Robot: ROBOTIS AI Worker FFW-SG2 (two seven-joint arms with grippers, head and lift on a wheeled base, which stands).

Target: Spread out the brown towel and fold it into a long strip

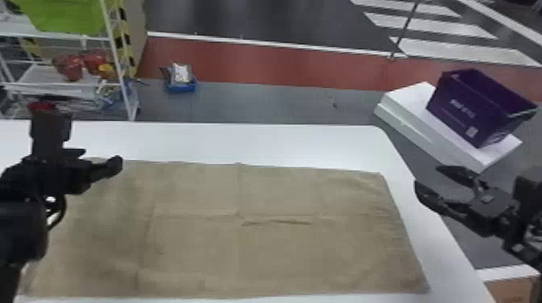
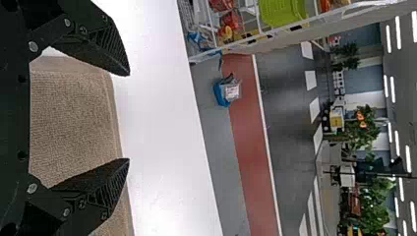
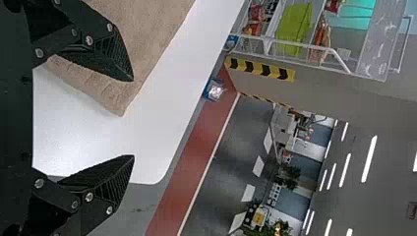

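Note:
The brown towel (image 1: 278, 241) lies spread flat as a wide rectangle on the white table, with creases across its middle. Over its far left corner is my left gripper (image 1: 101, 161). In the left wrist view my left gripper (image 2: 129, 117) stands open, the towel (image 2: 74, 123) below and between its fingers. Beyond the towel's right side, around the table's right edge, my right gripper (image 1: 427, 177) is held open. From the right wrist view, a corner of the towel (image 3: 147, 39) lies near one finger of my right gripper (image 3: 133, 118), which holds nothing.
The white table (image 1: 242, 141) extends past the towel's far edge. A purple box (image 1: 476, 104) sits on white blocks (image 1: 415, 125) at the right beyond the table. A white rack (image 1: 92, 76) with red items stands at the back left, and a blue container (image 1: 181, 84) is on the floor.

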